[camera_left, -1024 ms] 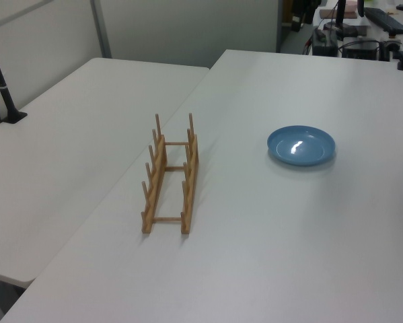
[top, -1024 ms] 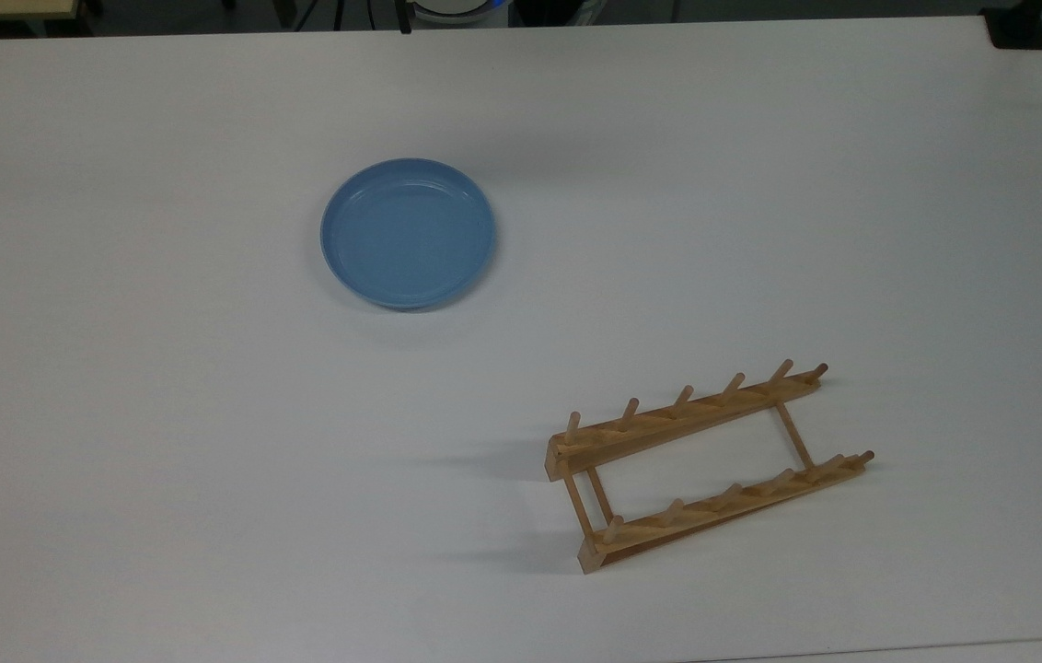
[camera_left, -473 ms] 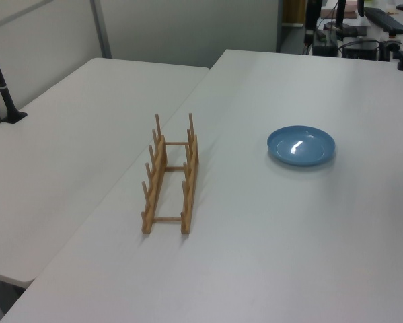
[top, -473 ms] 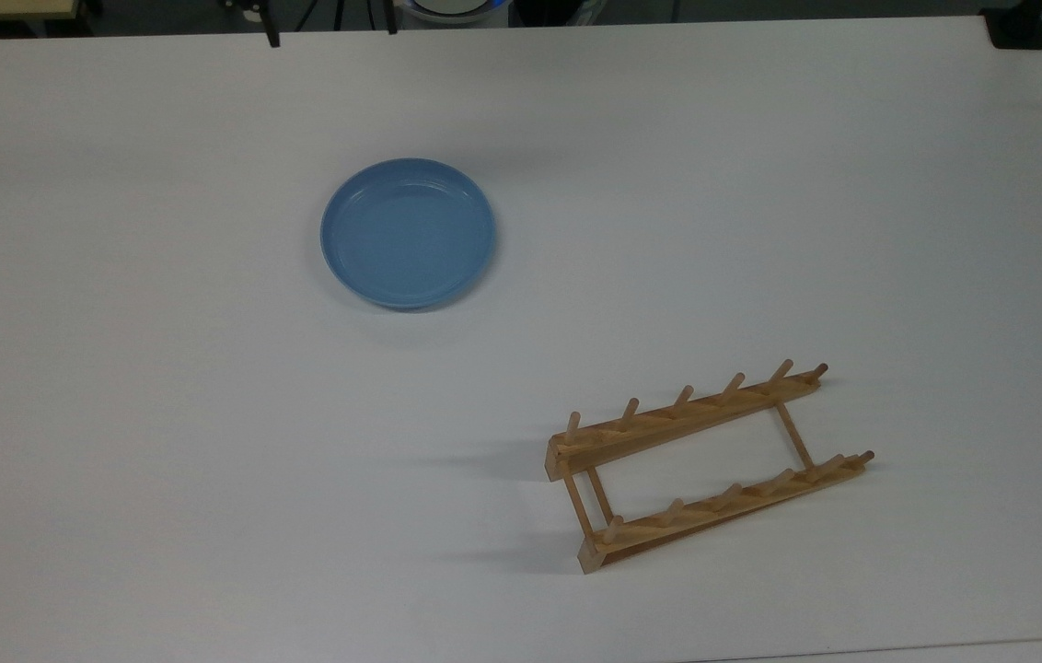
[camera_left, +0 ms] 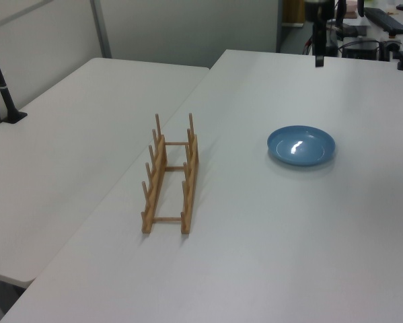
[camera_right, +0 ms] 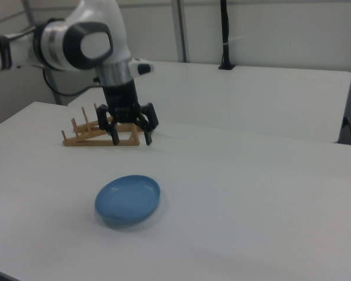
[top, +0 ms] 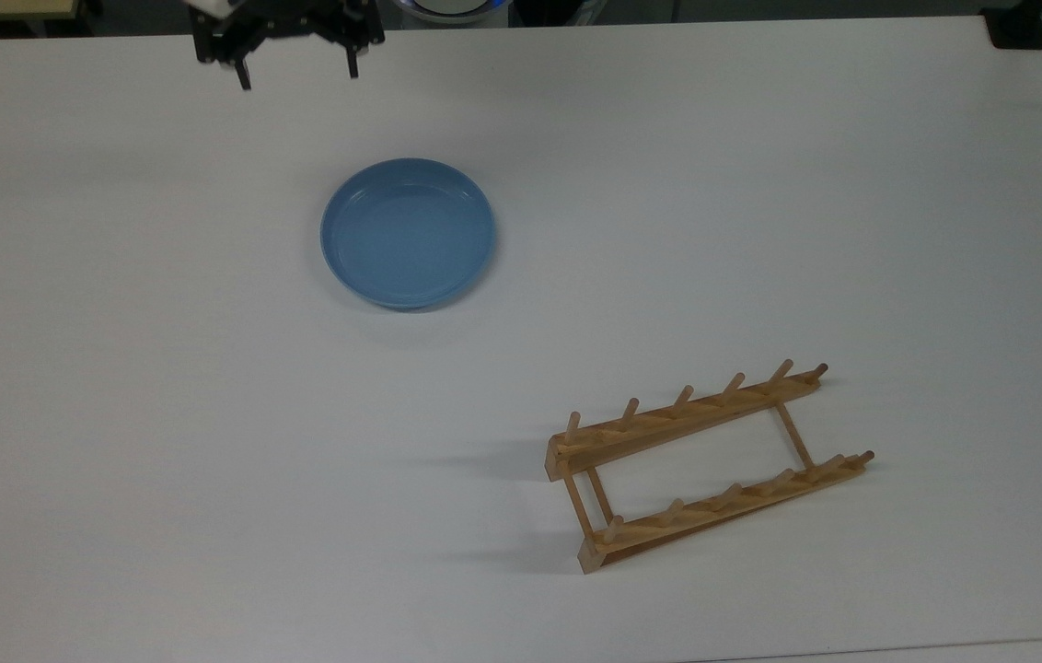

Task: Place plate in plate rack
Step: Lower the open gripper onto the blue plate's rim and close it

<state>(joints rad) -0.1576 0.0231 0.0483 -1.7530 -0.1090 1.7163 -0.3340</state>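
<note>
On the white counter (top: pixel 760 184) nothing is done yet: my gripper (top: pixel 297 75) hangs spread and empty, the plate (top: pixel 408 232) lies flat off to one side of it, the plate rack (top: pixel 705 465) well beyond.

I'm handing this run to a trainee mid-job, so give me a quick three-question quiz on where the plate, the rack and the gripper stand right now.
1. True or false: the plate already stands between the pegs of the plate rack.
2. Multiple choice: the gripper is A) shut on the plate, B) open and holding nothing, C) resting on the rack.
3. In the top view, does the gripper sit toward the top edge or the bottom edge, relative to the plate?

Key:
1. False. The plate lies flat on the table, apart from the rack.
2. B.
3. Toward the top edge, up and to the top view's left of the plate.
</note>
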